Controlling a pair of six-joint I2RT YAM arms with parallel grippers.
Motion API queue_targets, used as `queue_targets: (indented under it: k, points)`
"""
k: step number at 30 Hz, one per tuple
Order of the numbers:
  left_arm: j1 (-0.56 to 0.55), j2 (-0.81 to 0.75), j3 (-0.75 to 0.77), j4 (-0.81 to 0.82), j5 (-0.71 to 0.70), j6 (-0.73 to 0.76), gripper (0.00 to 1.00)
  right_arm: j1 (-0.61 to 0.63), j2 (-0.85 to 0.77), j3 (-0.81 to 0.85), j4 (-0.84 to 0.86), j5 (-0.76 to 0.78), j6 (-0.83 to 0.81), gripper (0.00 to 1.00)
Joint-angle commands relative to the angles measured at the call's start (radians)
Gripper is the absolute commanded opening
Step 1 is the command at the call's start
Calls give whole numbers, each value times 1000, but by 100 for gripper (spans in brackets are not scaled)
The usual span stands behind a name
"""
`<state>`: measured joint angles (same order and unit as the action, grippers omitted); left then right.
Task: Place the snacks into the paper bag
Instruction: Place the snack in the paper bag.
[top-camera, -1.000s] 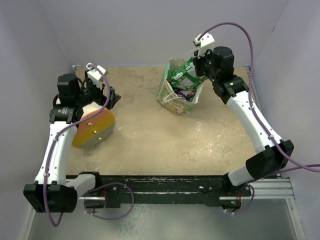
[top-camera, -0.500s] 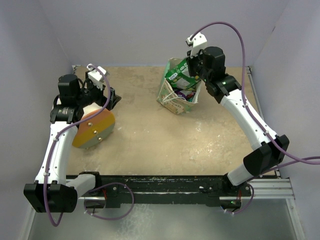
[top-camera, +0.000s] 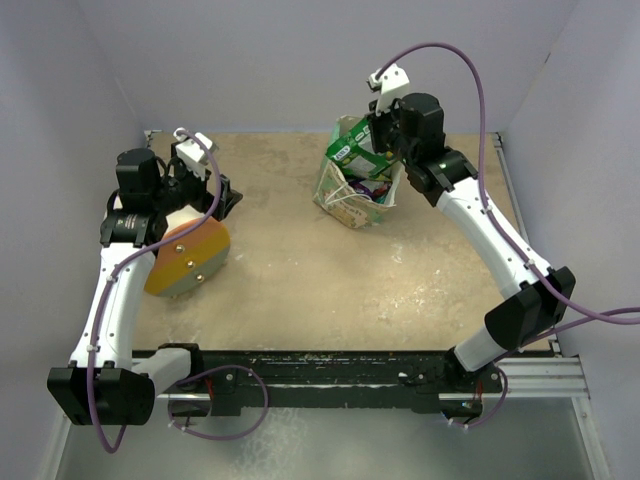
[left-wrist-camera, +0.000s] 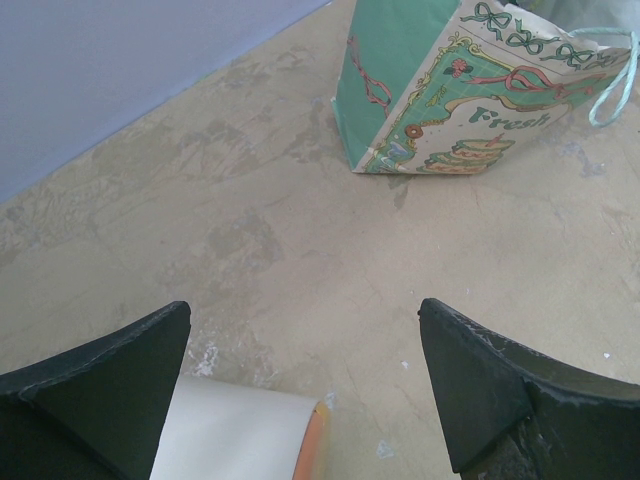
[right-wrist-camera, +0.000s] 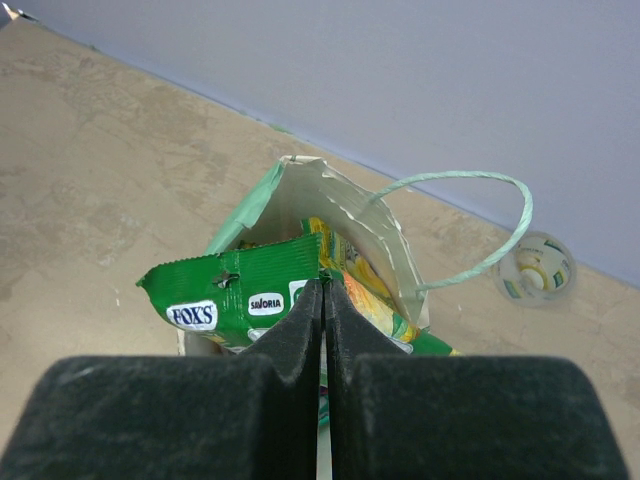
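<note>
The right gripper (right-wrist-camera: 323, 290) is pinching a green FOXS packet (right-wrist-camera: 240, 290) just above the open paper bag (right-wrist-camera: 385, 240), which is standing at the table's (top-camera: 300, 280) 1 o'clock. The left gripper (left-wrist-camera: 305, 325) is hovering at 10 o'clock, jaws spread apart, over a striped half-round box.

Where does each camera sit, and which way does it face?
Top external: above, behind the arms, facing down at the table; both arms show.
Left wrist: well above the table, facing across the table to the paper bag; open left pincer shows.
Right wrist: above the paper bag, facing down; right pincer grips a green packet.
Shared: the paper bag.
</note>
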<state>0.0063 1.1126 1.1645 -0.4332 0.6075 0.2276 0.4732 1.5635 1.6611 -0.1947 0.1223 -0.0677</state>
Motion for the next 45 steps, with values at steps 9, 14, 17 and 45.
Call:
queue_targets:
  k: [9, 14, 17, 45]
  points:
    - [9, -16, -4, 44, 31, 10, 99, 2, -33, 24, 74, -35, 136, 0]
    - [9, -19, -7, 45, 34, 11, 99, 0, -32, -10, 87, -34, 207, 0]
    - [9, -19, -8, 45, 33, 11, 99, -9, -29, -14, 87, -38, 248, 0]
    - [11, -19, -15, 50, 54, 6, 99, -73, -64, -155, 156, 39, 251, 2]
